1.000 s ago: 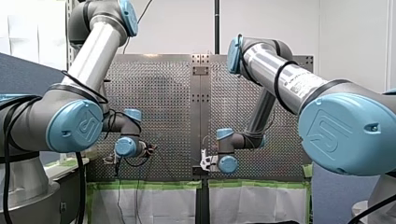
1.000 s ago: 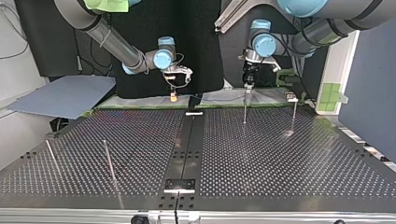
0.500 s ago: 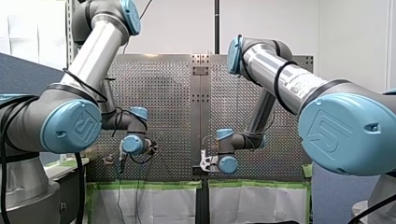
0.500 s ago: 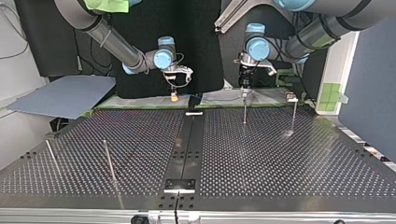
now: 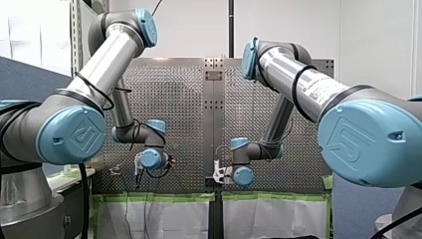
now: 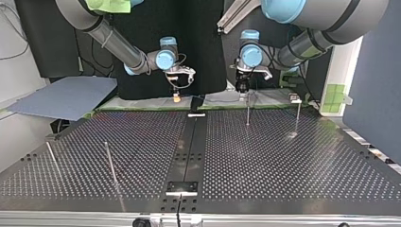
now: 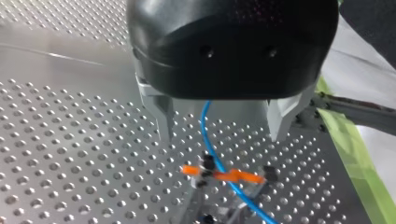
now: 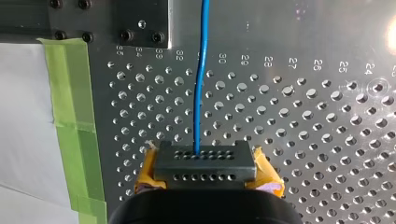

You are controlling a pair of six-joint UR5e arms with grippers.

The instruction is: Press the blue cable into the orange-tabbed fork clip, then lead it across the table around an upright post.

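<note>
Two metal fingers of the left claw [image 7: 220, 138] stand wide apart in its wrist view, above the perforated tabletop [image 7: 70, 140] and touching nothing. Between them you see the blue cable [image 7: 208, 140] come out from under the claw's black body, which hides where it runs from. The cable passes through the fork clip [image 7: 219, 173], crossing its orange tabs, and is cut off at the picture's edge beyond. You cannot tell how deep it sits in the fork, because the clip's base is blurred.

The right claw [image 8: 205, 164] is closed on the same cable. In its wrist view the cable enters the seam of the dark, hole-dotted fingertips, with yellow pads [image 8: 147, 175] at either side. From there it runs straight ahead and out of the picture. Green tape [image 8: 70, 116] edges the plate beside it.

In the top view both claws hang at the far edge of the tabletop, the left one near a thin upright post [image 6: 248, 109]. Cable and clip are too fine to make out there. In the front view the arms' big joints fill the foreground, and you cannot read either claw.
</note>
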